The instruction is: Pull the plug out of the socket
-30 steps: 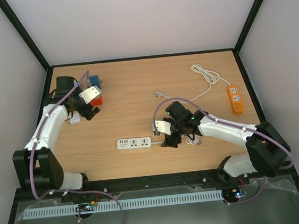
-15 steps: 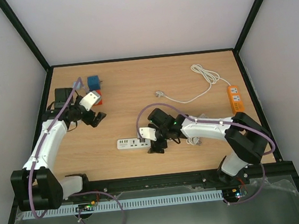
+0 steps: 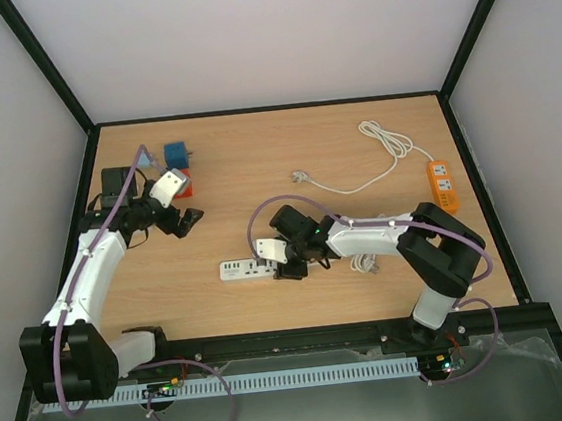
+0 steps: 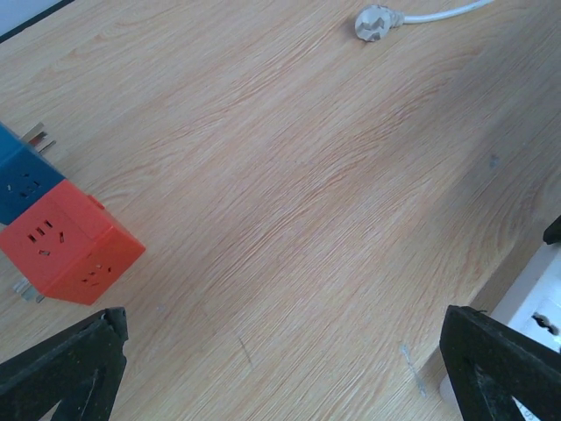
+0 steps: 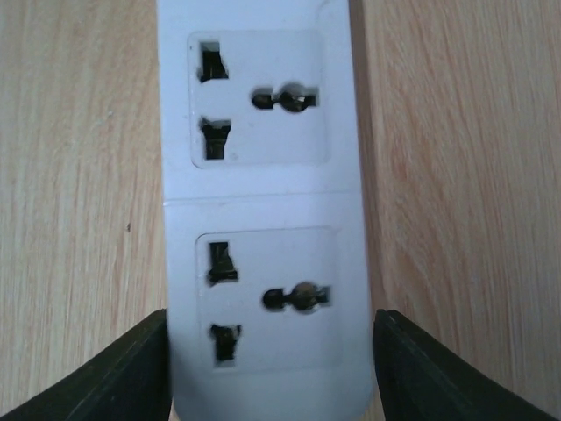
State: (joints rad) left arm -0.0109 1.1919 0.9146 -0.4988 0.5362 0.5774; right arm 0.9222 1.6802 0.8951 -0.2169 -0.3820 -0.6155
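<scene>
Two empty sockets [image 5: 260,298] suggest the plug's out; your right gripper [image 5: 272,377] straddles the power strip [image 5: 263,197], grip unclear; left gripper [image 4: 280,360], nine o'clock, gapes empty.

Bright, even light with faint soft shadows; the close-up power strip [image 5: 263,203] looks slightly blurred.

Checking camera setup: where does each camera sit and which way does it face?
Top external: above, behind the bases, looking down on the table; left arm, right arm show.
Left wrist: angled down at red socket cube and loose plug; own fingers in bottom corners.
Right wrist: straight down on white power strip, fingers flanking it.
Shared: all three show that strip.
</scene>
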